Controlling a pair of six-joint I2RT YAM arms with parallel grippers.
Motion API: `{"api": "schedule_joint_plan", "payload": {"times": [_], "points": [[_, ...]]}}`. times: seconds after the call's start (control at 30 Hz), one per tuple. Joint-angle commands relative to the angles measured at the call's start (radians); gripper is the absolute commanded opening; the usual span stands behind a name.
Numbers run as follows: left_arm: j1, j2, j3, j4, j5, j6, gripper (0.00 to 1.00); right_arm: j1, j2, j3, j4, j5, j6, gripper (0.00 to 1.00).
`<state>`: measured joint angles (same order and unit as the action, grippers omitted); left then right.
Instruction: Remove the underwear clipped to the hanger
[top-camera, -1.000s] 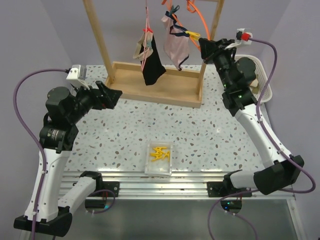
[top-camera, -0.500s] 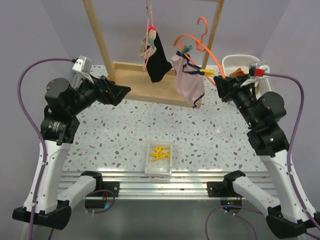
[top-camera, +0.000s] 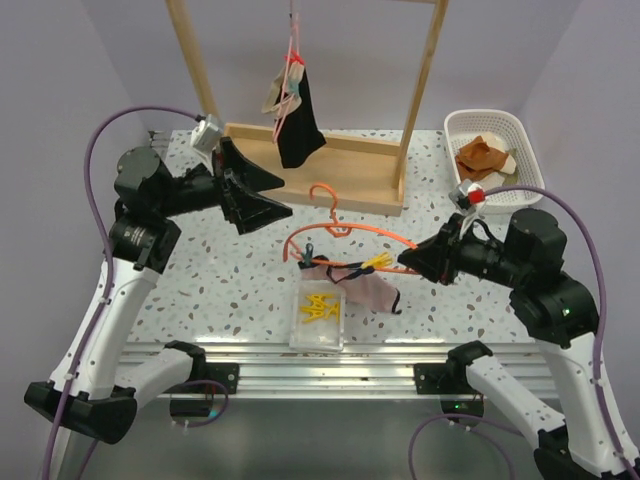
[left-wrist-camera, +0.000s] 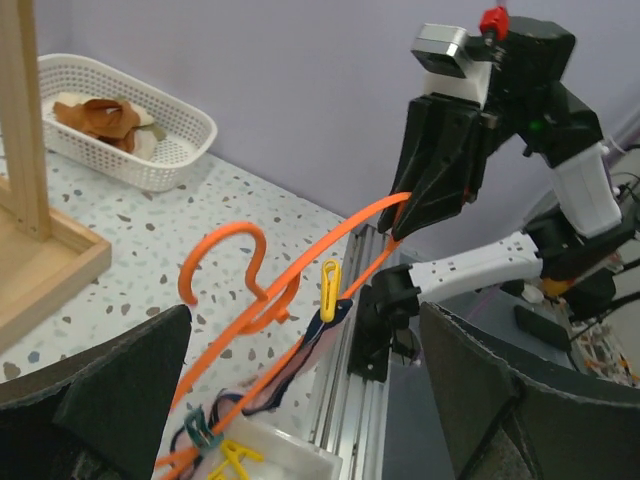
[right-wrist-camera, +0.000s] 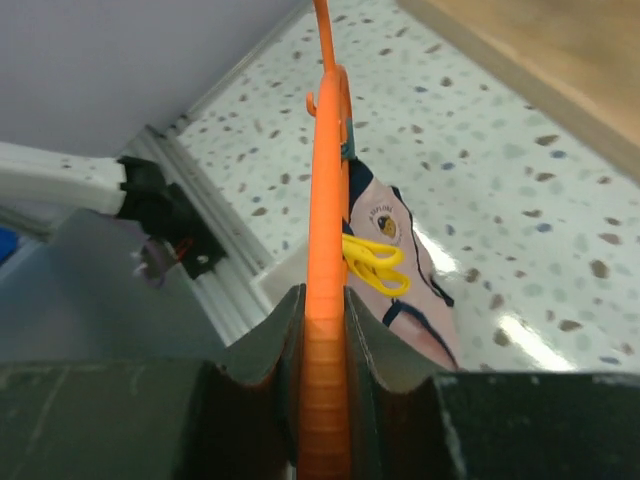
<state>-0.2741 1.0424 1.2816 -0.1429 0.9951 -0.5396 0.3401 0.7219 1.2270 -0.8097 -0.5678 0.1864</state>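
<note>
Half a second before, the right gripper (top-camera: 414, 263) had held the orange hanger (top-camera: 345, 233) up beside the right post of the wooden rack (top-camera: 330, 178). It had since carried it down and toward 6 o'clock, so the hanger lay low and nearly flat over the table (top-camera: 220, 280). Its fingers were clenched on the end of the hanger's arm. The pink briefs (top-camera: 372, 289) had come down with it and remained pinned to the hanger by a yellow clip (top-camera: 378, 262) and a teal clip (top-camera: 305, 261). They sagged just beside the far right corner of the clear tray (top-camera: 297, 338); whether they touched the table could not be told. The left gripper (top-camera: 286, 197) had swung in toward the centre with its jaws spread wide, grasping nothing. The black briefs (top-camera: 298, 128) had stayed hanging on the rack at 12 o'clock. The table was pale speckled terrazzo, with loose yellow clips (top-camera: 320, 307) in the tray at 6 o'clock. At 2 o'clock stood a white basket (top-camera: 455, 127) holding a brown cloth (top-camera: 482, 153). Plain lilac walls (top-camera: 90, 70) closed the scene in.
</note>
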Motion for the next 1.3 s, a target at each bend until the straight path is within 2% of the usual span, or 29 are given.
{"api": "schedule_joint_plan", "payload": {"times": [0.0, 0.1, 0.23, 0.33, 0.47, 0.6, 0.93, 1.13, 1.27], "points": [[-0.016, -0.015, -0.021, 0.179, 0.166, -0.077, 1.0, 0.0, 0.083, 0.054, 0.012, -0.294, 0.088, 0.0], [-0.02, -0.027, -0.019, 0.192, 0.18, -0.062, 1.0, 0.0, 0.134, 0.089, -0.002, -0.392, 0.111, 0.0], [-0.02, -0.039, 0.044, -0.019, 0.113, 0.084, 1.0, 0.002, 0.16, 0.086, 0.136, -0.478, 0.212, 0.0], [-0.022, -0.045, 0.056, -0.085, 0.088, 0.147, 1.0, 0.007, 0.177, 0.091, 0.2, -0.536, 0.277, 0.0], [-0.022, -0.051, 0.079, -0.193, -0.013, 0.248, 0.99, 0.011, 0.186, 0.135, 0.198, -0.538, 0.279, 0.0], [-0.022, -0.05, 0.081, -0.196, -0.076, 0.265, 0.99, 0.016, 0.2, 0.157, 0.196, -0.552, 0.277, 0.0], [-0.022, -0.015, 0.015, -0.063, 0.028, 0.168, 0.99, 0.019, 0.243, 0.164, 0.118, -0.462, 0.18, 0.0], [-0.022, 0.005, -0.013, -0.069, 0.042, 0.178, 1.0, 0.017, 0.264, 0.12, 0.147, -0.459, 0.154, 0.0], [-0.022, 0.021, -0.002, -0.136, -0.027, 0.237, 1.0, 0.017, 0.294, 0.126, 0.149, -0.388, 0.107, 0.0]]}}
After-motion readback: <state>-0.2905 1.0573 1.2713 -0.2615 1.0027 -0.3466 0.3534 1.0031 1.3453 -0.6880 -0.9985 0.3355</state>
